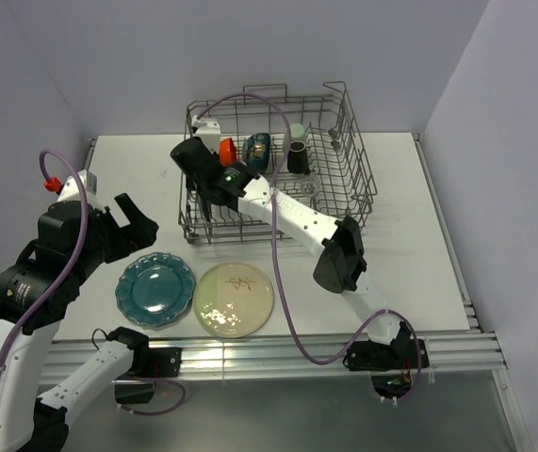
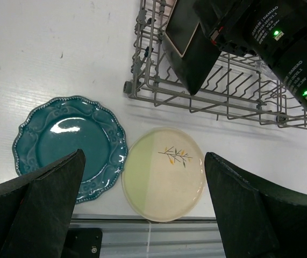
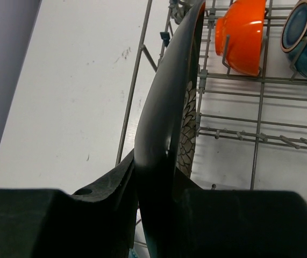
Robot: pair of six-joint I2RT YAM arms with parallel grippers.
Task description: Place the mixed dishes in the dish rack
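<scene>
My right gripper (image 3: 161, 215) is shut on the black square floral plate (image 3: 164, 134), holding it on edge over the left end of the dish rack (image 1: 363, 179); it also shows in the top view (image 1: 203, 174). In the rack stand the red-orange bowl (image 1: 227, 148), the dark bowl (image 1: 257, 148), the brown mug (image 1: 298, 157) and the pale green cup (image 1: 299, 132). I cannot make out the clear glass. The teal scalloped plate (image 1: 155, 290) and cream round plate (image 1: 234, 299) lie flat on the table. My left gripper (image 2: 144, 156) is open and empty above them.
The rack's near wire wall (image 2: 207, 102) stands just beyond the two plates. The right arm (image 1: 306, 221) stretches across the table from the right base to the rack. The table's front edge (image 1: 250, 348) lies close below the plates. Purple walls enclose the table.
</scene>
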